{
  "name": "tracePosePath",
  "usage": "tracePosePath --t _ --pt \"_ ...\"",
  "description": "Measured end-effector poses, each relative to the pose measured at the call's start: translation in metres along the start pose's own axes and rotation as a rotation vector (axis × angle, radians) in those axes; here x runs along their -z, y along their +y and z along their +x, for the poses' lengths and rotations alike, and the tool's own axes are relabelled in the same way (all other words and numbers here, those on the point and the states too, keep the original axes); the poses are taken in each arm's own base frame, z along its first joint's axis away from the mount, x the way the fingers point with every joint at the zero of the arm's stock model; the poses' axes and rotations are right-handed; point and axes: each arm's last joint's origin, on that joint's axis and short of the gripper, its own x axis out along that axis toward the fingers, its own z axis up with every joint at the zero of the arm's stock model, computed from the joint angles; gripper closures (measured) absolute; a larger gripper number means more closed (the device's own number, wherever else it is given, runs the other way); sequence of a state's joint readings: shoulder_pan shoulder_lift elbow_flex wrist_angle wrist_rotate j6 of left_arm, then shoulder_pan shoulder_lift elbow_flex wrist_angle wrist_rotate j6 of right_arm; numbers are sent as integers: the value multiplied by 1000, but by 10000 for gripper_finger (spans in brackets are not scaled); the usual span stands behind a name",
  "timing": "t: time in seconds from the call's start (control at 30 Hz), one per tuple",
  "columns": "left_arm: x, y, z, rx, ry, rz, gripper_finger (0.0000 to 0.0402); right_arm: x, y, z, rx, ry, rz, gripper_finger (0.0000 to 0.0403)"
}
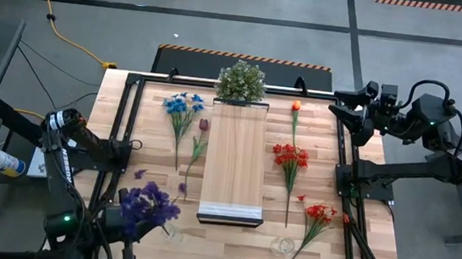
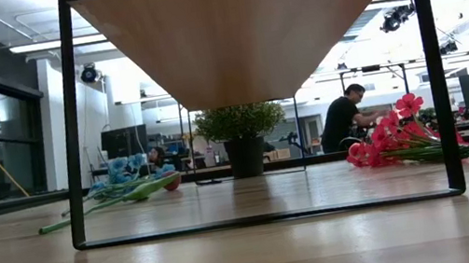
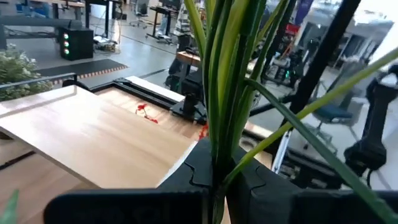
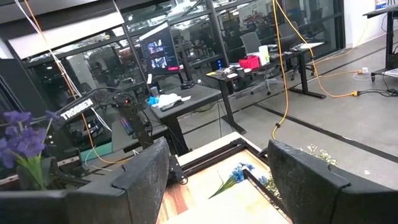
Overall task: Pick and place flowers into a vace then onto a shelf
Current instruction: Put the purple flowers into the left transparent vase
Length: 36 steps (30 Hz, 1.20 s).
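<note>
The bench [image 1: 228, 244] carried the raised shelf [image 1: 235, 160] down its middle, with a bushy potted plant [image 1: 241, 81] at the shelf's far end. Loose flowers lay flat on either side: a blue one [image 1: 182, 105] and a dark purple one [image 1: 202, 127] between the shelf and the bench's left edge, an orange one [image 1: 296, 107], a red bunch [image 1: 291, 157] and another red stem [image 1: 319, 213] between the shelf and the right edge. Two small clear vases stood near the front edge, one [image 1: 283, 247] right of the shelf's front end and one [image 1: 172, 234] left of it, just beside the left arm. The left pincer [image 3: 217, 177] was pressed together on the green stems of a purple bunch [image 1: 149, 205], held upright over the front-left corner, the blooms above the fingers and the stems passing down between them. The step in hand looked like seating this bunch in the nearby vase; doing it well would mean keeping the stems vertical, centring their ends over the narrow mouth, and lowering slowly so the light glass is not tipped before the grip is released. The right pincer [image 4: 217, 180] was spread and carried nothing, waiting high over the bench's far-right corner, well apart from every flower.
</note>
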State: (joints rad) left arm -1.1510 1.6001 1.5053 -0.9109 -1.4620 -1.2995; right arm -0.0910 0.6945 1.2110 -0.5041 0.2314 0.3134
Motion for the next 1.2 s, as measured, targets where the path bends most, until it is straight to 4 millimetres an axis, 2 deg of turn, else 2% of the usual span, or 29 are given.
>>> tracePosePath --t 0.1,0.4,1.03,1.2 --pt "5 1 6 -23 -8 0 352 0 0 0 -5 2 0 141" --pt "24 10 8 -52 -18 -7 352 0 0 0 -7 2 0 141" --pt "26 25 -1 -63 45 8 352 0 0 0 -6 3 0 141" --pt "37 31 0 -66 33 -4 352 0 0 0 -6 3 1 141"
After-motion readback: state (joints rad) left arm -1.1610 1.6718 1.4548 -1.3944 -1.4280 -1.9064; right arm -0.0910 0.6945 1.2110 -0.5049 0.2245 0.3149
